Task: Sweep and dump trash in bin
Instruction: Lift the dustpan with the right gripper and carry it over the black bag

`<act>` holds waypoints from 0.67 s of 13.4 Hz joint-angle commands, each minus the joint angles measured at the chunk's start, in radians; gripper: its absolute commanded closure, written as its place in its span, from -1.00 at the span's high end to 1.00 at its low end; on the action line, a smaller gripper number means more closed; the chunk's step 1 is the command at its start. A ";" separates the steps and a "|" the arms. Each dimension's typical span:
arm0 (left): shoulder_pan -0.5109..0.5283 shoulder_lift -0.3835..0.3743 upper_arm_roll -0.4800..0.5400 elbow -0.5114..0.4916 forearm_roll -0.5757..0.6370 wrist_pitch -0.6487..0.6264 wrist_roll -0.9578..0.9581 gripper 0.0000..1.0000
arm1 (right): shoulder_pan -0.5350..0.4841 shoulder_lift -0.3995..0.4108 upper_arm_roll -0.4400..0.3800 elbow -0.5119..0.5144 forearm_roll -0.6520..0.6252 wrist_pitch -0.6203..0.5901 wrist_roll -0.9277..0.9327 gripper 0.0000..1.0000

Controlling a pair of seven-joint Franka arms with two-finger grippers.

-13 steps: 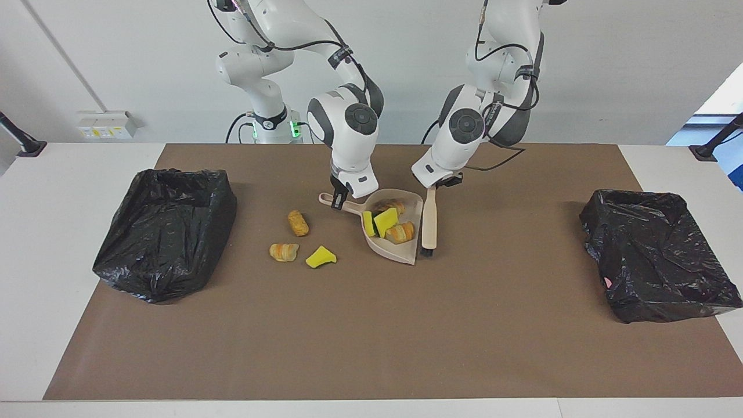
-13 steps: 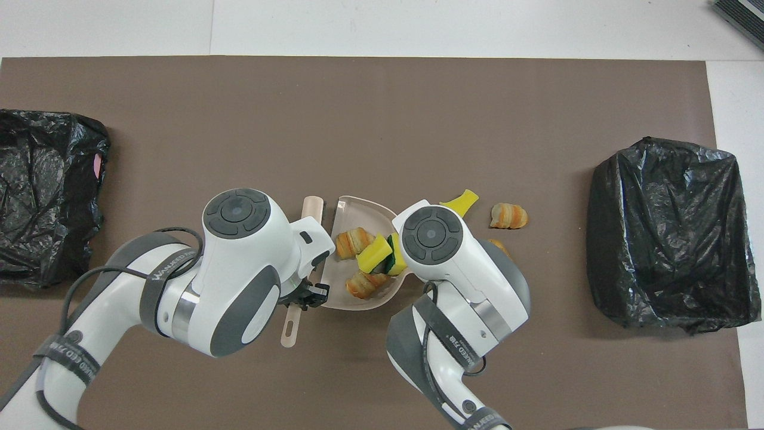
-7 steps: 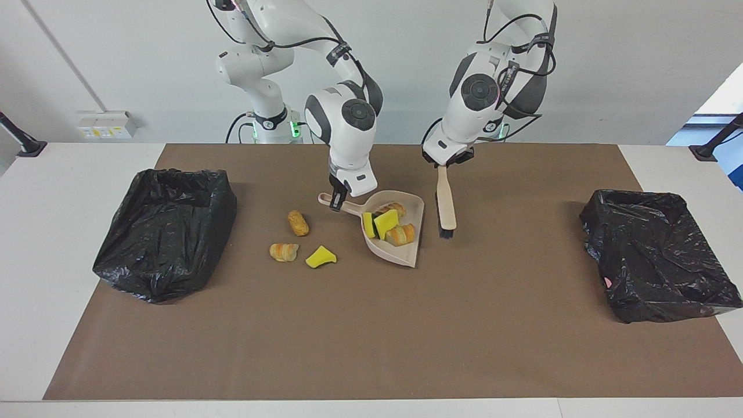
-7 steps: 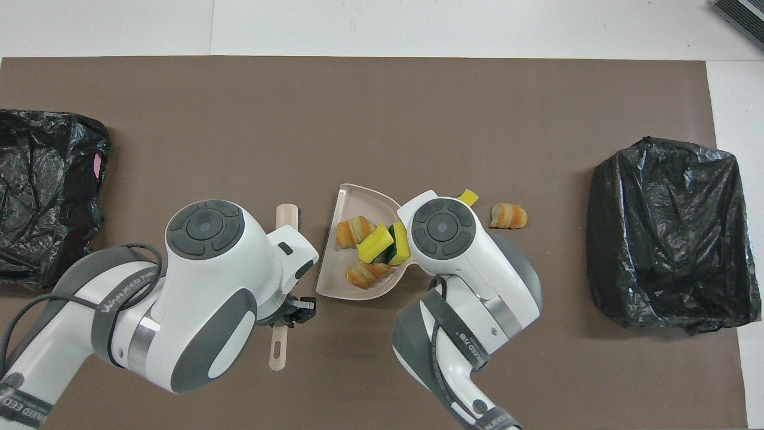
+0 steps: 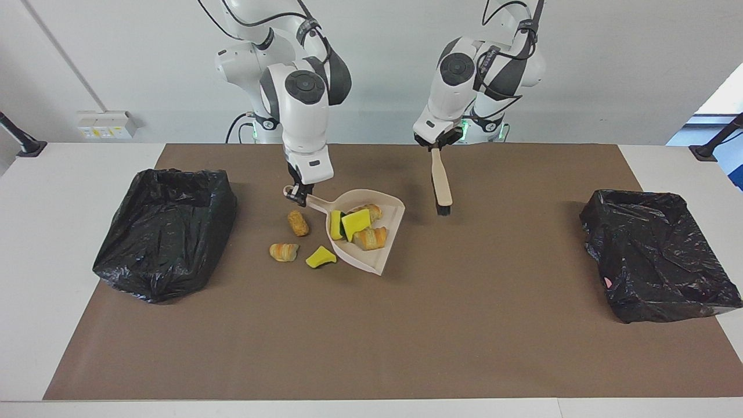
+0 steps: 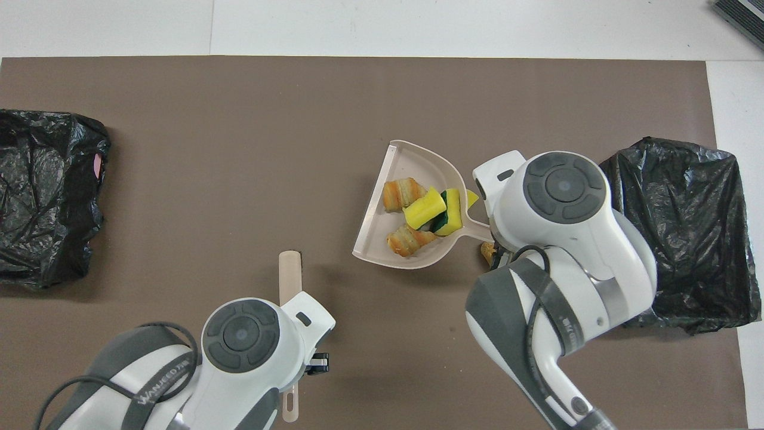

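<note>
My right gripper (image 5: 300, 196) is shut on the handle of the beige dustpan (image 5: 388, 241), which hangs tilted just above the mat. Several trash pieces (image 5: 355, 223), yellow sponges and orange pastries, lie in the pan (image 6: 412, 164). Three more bits rest on the mat under and beside the handle: a bread roll (image 5: 298, 223), a croissant (image 5: 284, 251) and a yellow sponge chunk (image 5: 320, 257). My left gripper (image 5: 435, 145) is shut on the beige brush (image 5: 442, 183), which hangs bristles down above the mat, near the robots. The black-lined bin (image 5: 165, 232) stands at the right arm's end.
A second black-lined bin (image 5: 659, 255) sits at the left arm's end of the brown mat (image 5: 371, 337). In the overhead view the right arm hides most of the loose bits and part of the nearby bin (image 6: 674, 233); the brush (image 6: 290, 275) shows above the left wrist.
My right gripper has lifted the loaded dustpan and carried it toward the right arm's end. My left gripper has raised the brush and drawn it back toward the robots.
</note>
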 commanded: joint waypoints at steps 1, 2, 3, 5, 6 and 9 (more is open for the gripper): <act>-0.022 -0.052 -0.041 -0.093 -0.034 0.077 -0.060 -1.00 | -0.084 -0.053 0.004 0.032 0.021 -0.074 -0.101 -1.00; -0.032 -0.052 -0.056 -0.111 -0.067 0.096 -0.060 -1.00 | -0.134 -0.082 0.002 0.037 0.021 -0.097 -0.143 -1.00; -0.039 -0.049 -0.071 -0.120 -0.105 0.123 -0.069 -1.00 | -0.188 -0.101 0.002 0.045 0.021 -0.123 -0.177 -1.00; -0.042 -0.034 -0.119 -0.140 -0.132 0.177 -0.108 -1.00 | -0.280 -0.115 0.001 0.081 0.021 -0.178 -0.275 -1.00; -0.054 -0.028 -0.128 -0.149 -0.141 0.194 -0.108 -1.00 | -0.333 -0.116 -0.001 0.095 0.022 -0.201 -0.336 -1.00; -0.069 0.000 -0.133 -0.162 -0.176 0.196 -0.105 -1.00 | -0.505 -0.124 -0.028 0.103 0.021 -0.209 -0.555 -1.00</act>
